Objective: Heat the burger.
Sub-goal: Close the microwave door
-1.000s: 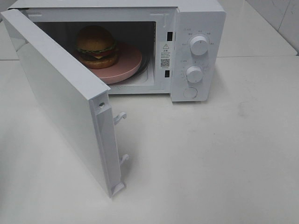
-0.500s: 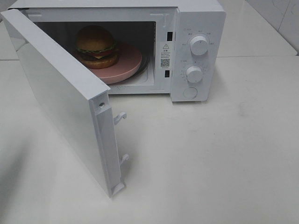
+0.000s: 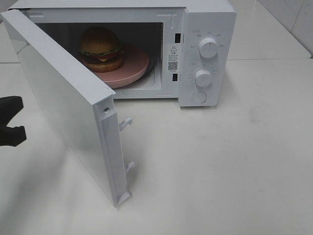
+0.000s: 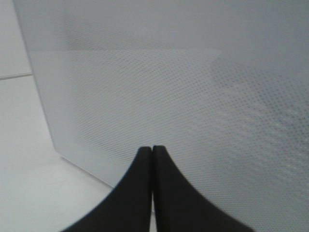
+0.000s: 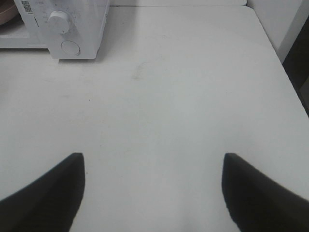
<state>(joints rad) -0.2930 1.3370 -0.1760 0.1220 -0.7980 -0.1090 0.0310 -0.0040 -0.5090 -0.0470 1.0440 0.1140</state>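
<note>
Smooth pale finishes
The round golden-brown burger (image 3: 100,46) looks glossy; the flat white microwave door (image 4: 193,96) shows fine dot mesh; the white bench (image 3: 220,161) is smooth, faintly sheened.

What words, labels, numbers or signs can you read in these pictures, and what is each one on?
Warning triangle: a sign on the sticker on the microwave; print beneath too small to read.
QR code: same sticker; no words readable.
Markings around the upper knob and lower knob: too small to read.
</note>
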